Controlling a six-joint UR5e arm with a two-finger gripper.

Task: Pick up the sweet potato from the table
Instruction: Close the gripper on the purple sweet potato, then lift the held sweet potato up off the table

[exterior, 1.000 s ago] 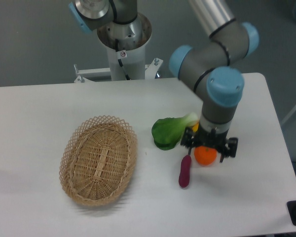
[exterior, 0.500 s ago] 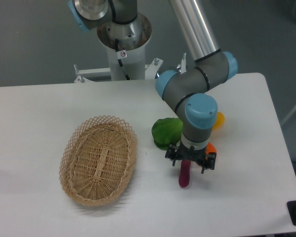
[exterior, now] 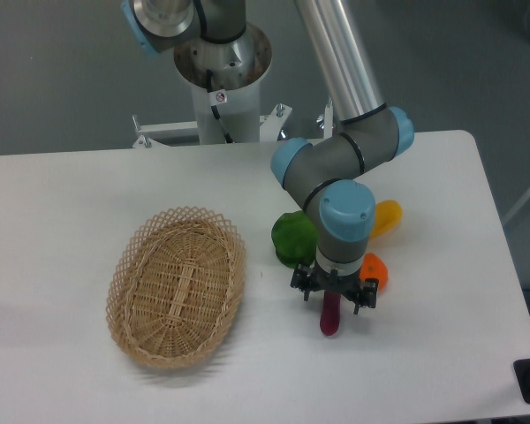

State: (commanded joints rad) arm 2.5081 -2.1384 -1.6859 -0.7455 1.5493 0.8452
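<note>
The sweet potato (exterior: 329, 319) is a slim dark magenta tuber lying on the white table (exterior: 71, 194), right of the middle near the front. Its upper end is hidden under my gripper (exterior: 332, 295). The gripper points down and is open, with its fingers to the left and right of the tuber's upper part. The frame does not show whether the fingers touch the tuber.
A woven wicker basket (exterior: 177, 284) lies to the left. A green leafy vegetable (exterior: 291, 238) sits just behind the gripper on the left. An orange fruit (exterior: 374, 268) and a yellow vegetable (exterior: 386, 216) lie to its right. The robot base (exterior: 221, 79) stands behind the table.
The gripper has moved left from above the orange fruit to above the sweet potato's upper end and come lower. The orange fruit and yellow vegetable are uncovered again.
</note>
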